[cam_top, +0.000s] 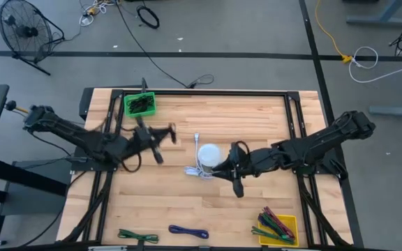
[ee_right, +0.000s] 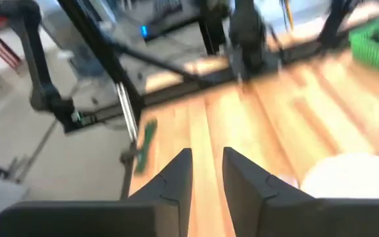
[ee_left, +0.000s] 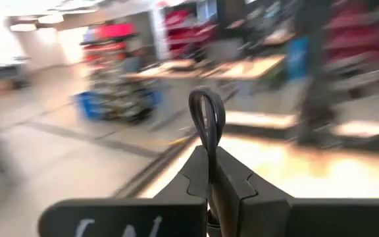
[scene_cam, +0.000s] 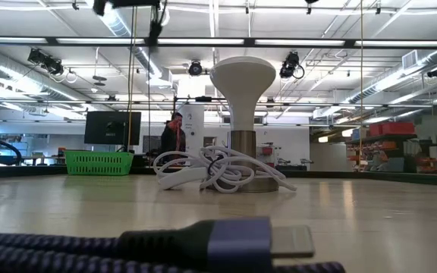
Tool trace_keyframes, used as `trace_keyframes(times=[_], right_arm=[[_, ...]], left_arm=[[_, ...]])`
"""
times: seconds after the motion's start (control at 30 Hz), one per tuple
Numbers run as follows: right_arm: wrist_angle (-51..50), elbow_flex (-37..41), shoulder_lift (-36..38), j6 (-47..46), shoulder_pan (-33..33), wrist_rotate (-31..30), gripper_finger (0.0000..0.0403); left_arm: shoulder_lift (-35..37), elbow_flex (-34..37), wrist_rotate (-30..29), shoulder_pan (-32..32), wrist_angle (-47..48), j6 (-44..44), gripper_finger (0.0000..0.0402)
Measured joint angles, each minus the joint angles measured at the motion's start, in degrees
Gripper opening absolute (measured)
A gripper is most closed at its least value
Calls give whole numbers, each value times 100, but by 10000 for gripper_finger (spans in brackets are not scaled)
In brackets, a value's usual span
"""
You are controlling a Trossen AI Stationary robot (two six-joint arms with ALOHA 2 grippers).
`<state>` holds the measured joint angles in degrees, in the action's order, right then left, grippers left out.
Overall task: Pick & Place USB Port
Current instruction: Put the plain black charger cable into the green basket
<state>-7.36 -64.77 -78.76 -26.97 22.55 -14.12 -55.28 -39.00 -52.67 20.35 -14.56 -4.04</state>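
A white dome-topped stand (cam_top: 209, 154) (scene_cam: 242, 83) is upright at the table's middle, with a white cable (cam_top: 195, 170) (scene_cam: 218, 171) coiled at its foot. My left gripper (cam_top: 166, 134) (ee_left: 209, 168) hangs above the table left of the stand, shut on a black cable (ee_left: 206, 115). My right gripper (cam_top: 222, 172) (ee_right: 206, 166) hovers beside the stand's near right side. It points toward the table's left, open by a narrow gap with nothing between its fingers. The dome (ee_right: 347, 176) shows beside its fingers. My left gripper pinches the black cable between its two shut fingers, pointing about level. A narrow loop of the cable (ee_left: 206, 105) sticks out past the fingertips, clear of the table. The rest of the cable is hidden behind the fingers.
A green basket (cam_top: 139, 104) (scene_cam: 99, 161) with dark cables stands at the far left. A yellow tray (cam_top: 279, 226) of coloured cables sits at the near right. A blue braided cable (cam_top: 188, 231) (scene_cam: 226, 243) and a green cable (cam_top: 137, 236) lie along the near edge.
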Motion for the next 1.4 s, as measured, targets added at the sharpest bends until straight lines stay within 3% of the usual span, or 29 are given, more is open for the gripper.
trace_keyframes(times=[0.27, 0.5, 0.77, 0.93, 1.03, 1.4], right_arm=[[-300, 2, -382, -70, 436, 13, 75], [-279, 2, -806, -39, 676, 16, 75], [-254, 2, -1363, 194, 762, 19, 75], [-286, 2, -1565, 216, 755, 10, 75], [-294, 2, -1598, 250, 756, -1, 75], [-309, 2, -1596, 394, 756, -344, 75]], left_arm=[[856, 0, -593, -1007, 2454, 98, 6], [968, 0, -577, -2151, 3508, -8, 6], [943, 0, 118, -3531, 3861, -846, 6], [913, 0, 1110, -4427, 3855, -1364, 6], [827, 2, 1387, -4849, 3859, -1486, 6], [296, 0, 2260, -5774, 3855, -2138, 6]])
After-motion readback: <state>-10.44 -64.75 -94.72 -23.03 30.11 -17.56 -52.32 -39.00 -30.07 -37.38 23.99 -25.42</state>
